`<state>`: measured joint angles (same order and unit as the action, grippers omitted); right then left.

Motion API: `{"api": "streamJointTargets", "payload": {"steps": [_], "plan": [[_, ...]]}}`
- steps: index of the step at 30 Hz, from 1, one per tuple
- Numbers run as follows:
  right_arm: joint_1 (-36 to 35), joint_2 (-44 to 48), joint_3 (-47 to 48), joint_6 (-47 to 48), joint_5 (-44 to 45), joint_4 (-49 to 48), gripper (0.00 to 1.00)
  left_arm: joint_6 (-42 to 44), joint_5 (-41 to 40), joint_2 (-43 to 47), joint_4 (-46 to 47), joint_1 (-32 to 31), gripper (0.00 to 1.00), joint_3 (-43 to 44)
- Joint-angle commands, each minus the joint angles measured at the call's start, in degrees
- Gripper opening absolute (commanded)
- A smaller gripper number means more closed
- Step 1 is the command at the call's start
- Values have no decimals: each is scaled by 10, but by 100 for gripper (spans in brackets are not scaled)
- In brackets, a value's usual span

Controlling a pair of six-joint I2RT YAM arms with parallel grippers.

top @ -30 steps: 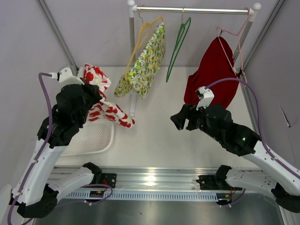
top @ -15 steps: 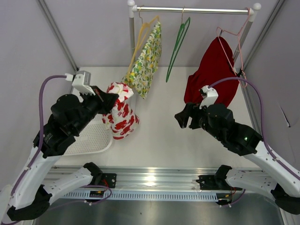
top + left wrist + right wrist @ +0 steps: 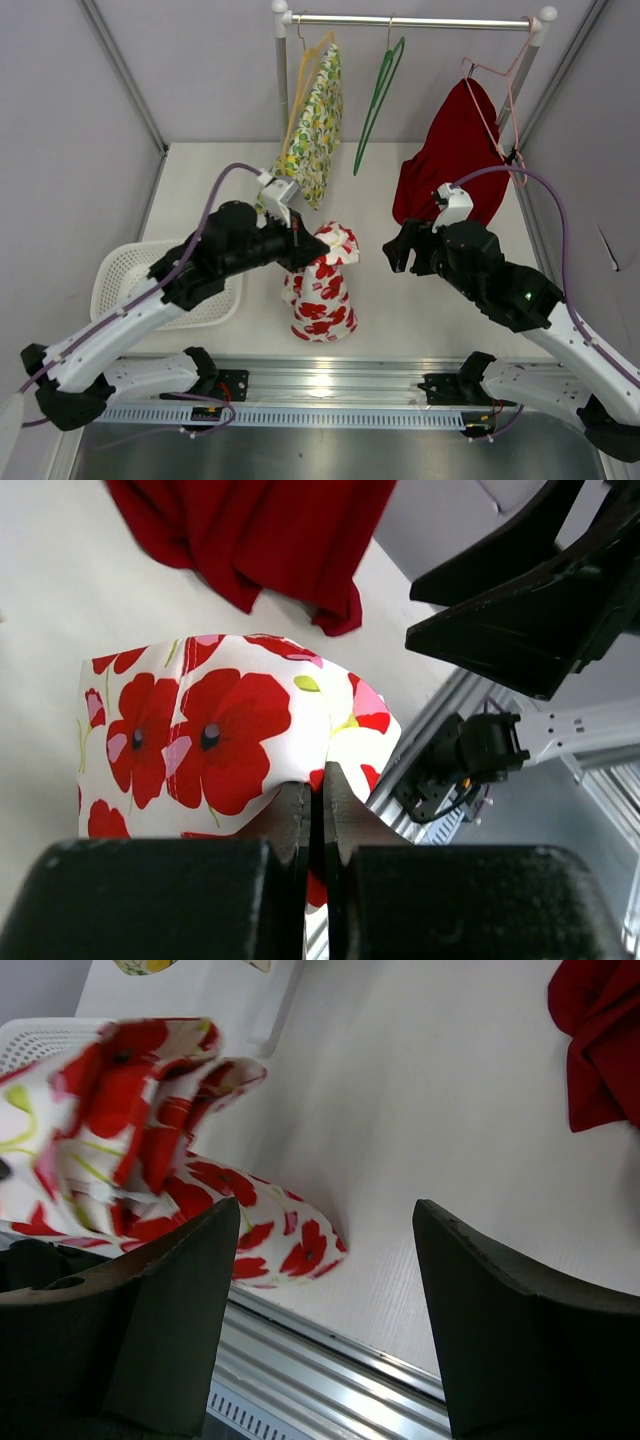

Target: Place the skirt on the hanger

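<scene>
The skirt (image 3: 322, 285) is white with red poppies. My left gripper (image 3: 300, 240) is shut on its upper edge and holds it up over the middle of the table, its hem hanging to the table near the front edge. The left wrist view shows the cloth (image 3: 220, 720) pinched between my closed fingers (image 3: 290, 815). My right gripper (image 3: 400, 248) is open and empty, to the right of the skirt, which shows at the left of its view (image 3: 150, 1150). An empty green hanger (image 3: 378, 95) hangs on the rail (image 3: 410, 20).
A yellow hanger with a lemon-print garment (image 3: 315, 125) hangs left on the rail. A pink hanger with a red garment (image 3: 450, 150) hangs right. A white basket (image 3: 130, 275) sits at the left. A metal rail (image 3: 320, 385) runs along the front edge.
My left gripper has carried the skirt from above the basket rightward to the table's middle. The right gripper has barely shifted and stays open.
</scene>
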<state>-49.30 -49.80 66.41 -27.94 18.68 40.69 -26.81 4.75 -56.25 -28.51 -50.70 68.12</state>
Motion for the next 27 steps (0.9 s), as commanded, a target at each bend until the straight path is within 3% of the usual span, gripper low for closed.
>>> {"api": "streamJointTargets", "payload": {"steps": [1,9,16,19,21,24,26,27], "plan": [[11,11,17,5,17,19,76,22,72,-40,95,-5,0,11],[59,14,9,11,1,27,77,50,106,-133,213,-5,0,58],[104,2,27,28,-31,29,77,77,86,-214,250,-5,0,160],[115,7,30,30,-38,33,78,101,81,-230,242,-5,0,166],[118,9,25,29,-40,38,78,111,101,-238,235,-5,0,142],[118,21,8,21,-43,44,79,85,126,-221,269,-7,1,12],[119,31,-5,12,-45,49,79,62,142,-201,352,-8,10,-109],[119,35,-11,10,-47,52,79,30,148,-193,382,-12,25,-184]]}}
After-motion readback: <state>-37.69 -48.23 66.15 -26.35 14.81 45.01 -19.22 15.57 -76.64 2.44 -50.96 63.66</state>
